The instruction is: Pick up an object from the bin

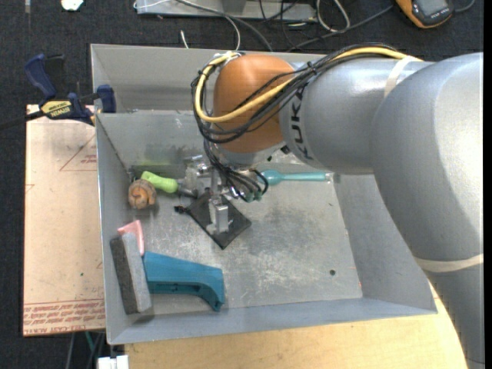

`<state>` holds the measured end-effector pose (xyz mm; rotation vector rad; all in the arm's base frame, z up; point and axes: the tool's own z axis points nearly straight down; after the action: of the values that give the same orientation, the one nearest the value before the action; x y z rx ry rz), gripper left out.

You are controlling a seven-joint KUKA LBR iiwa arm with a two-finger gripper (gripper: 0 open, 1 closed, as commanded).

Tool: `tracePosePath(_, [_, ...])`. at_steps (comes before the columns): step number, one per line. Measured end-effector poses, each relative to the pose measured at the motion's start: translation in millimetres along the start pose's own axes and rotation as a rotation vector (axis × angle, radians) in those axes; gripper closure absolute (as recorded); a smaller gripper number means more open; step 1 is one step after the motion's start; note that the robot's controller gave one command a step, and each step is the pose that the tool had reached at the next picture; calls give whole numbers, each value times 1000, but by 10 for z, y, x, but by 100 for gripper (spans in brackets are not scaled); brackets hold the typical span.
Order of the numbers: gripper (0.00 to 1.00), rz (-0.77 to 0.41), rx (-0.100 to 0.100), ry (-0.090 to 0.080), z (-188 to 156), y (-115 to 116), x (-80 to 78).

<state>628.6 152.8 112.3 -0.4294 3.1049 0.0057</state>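
My gripper (pixel 220 214) reaches down under the orange wrist cover to the middle of the bin. Its tip stands on or just above a flat black piece (pixel 227 229) that lies on the bin floor. Whether it touches the piece I cannot tell. To its left lies a green-handled thing (pixel 160 181) with a brown round end (pixel 141 195). A teal handle (pixel 298 177) sticks out to the right from beneath the arm.
At the front left lie a blue angular plastic piece (pixel 184 280), a long grey block (pixel 129 275) and a small pink piece (pixel 132 230). The big grey arm covers the bin's right and back. Bare floor shows at the front right.
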Motion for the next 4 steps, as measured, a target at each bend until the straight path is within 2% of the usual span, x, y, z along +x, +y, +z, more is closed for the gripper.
tracePosePath(1, [0,96,0,1,206,-330,-26])
tracePosePath(2, [100,-202,-5,3,404,-455,-87])
tracePosePath(3, [100,-202,-5,3,404,-455,-88])
tracePosePath(4, [100,-220,-7,3,-185,-543,-9])
